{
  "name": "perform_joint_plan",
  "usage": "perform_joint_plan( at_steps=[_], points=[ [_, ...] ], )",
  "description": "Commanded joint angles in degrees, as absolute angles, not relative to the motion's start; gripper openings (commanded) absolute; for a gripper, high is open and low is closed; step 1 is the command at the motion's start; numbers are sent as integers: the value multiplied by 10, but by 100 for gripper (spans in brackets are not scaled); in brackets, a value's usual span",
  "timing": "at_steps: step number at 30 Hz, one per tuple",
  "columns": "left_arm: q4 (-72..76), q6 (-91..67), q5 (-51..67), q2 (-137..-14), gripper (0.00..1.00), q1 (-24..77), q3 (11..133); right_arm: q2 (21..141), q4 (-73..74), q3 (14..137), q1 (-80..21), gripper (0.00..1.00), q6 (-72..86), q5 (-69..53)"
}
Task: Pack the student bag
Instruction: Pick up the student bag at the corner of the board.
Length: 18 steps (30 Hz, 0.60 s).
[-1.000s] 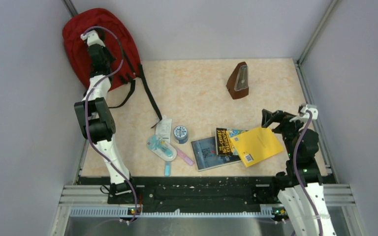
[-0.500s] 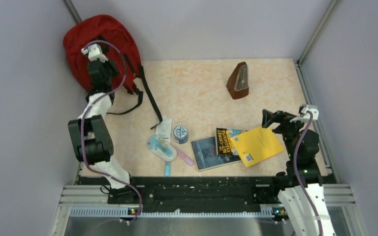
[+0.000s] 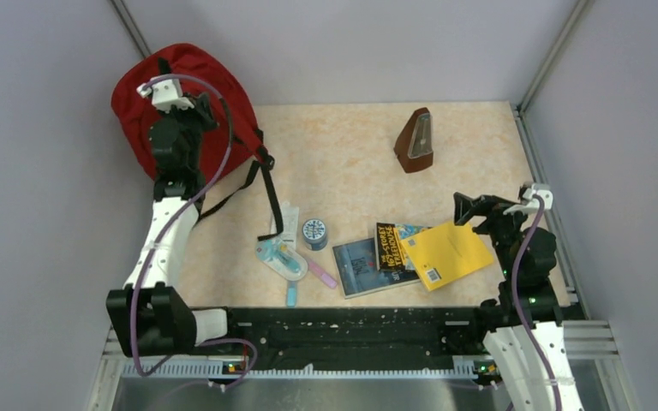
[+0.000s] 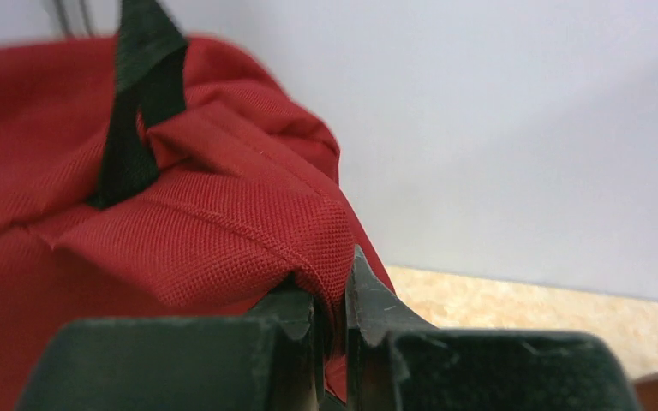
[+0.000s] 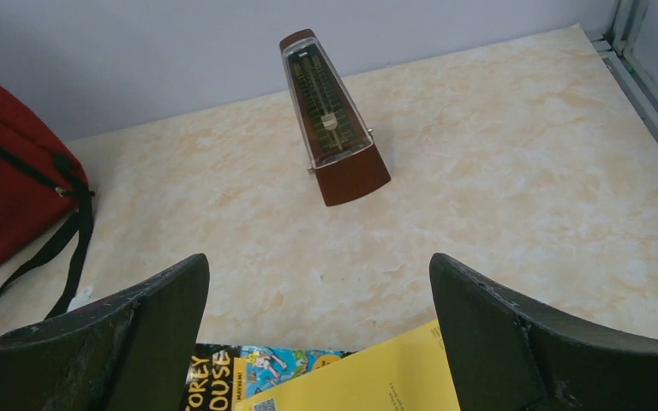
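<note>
The student bag is a large red backpack with black straps, leaning in the far left corner against the wall. My left gripper is at its right side, shut on a fold of its red fabric. In the left wrist view the cloth is pinched between the two dark fingers, and the black top handle shows above. My right gripper hovers open at the right, over the edge of a yellow book, holding nothing.
A brown metronome stands at the far right of the table. Near the front lie the yellow book, two other books, a round blue tin, a packaged item and a pink pen.
My left gripper closed on the bag's fabric and the arm drew back, pulling the bag and its straps a little to the right. The right arm stayed still.
</note>
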<state>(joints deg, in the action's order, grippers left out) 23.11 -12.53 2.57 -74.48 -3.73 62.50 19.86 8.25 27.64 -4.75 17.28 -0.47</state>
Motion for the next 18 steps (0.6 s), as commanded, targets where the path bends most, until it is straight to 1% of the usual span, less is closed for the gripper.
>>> perform_joint_plan(
  at_steps=[1, 5, 10, 12, 15, 18],
  points=[
    [271, -86, -16, -661, 0, -40, 653, 200, 71, 284, -47, 97, 179, -25],
    [196, -80, 25, -628, 0, -40, 705, 210, 68, 286, -47, 97, 174, -47],
    [135, -63, 39, -589, 0, -40, 748, 237, 50, 287, -47, 97, 167, -113],
    [103, -56, 65, -582, 0, -40, 772, 253, 39, 288, -47, 97, 164, -141],
    [72, -62, 119, -567, 0, -40, 793, 284, 19, 290, -47, 97, 160, -195],
    [47, -58, 218, -551, 0, -40, 804, 315, -3, 297, -47, 97, 159, -267]
  ],
)
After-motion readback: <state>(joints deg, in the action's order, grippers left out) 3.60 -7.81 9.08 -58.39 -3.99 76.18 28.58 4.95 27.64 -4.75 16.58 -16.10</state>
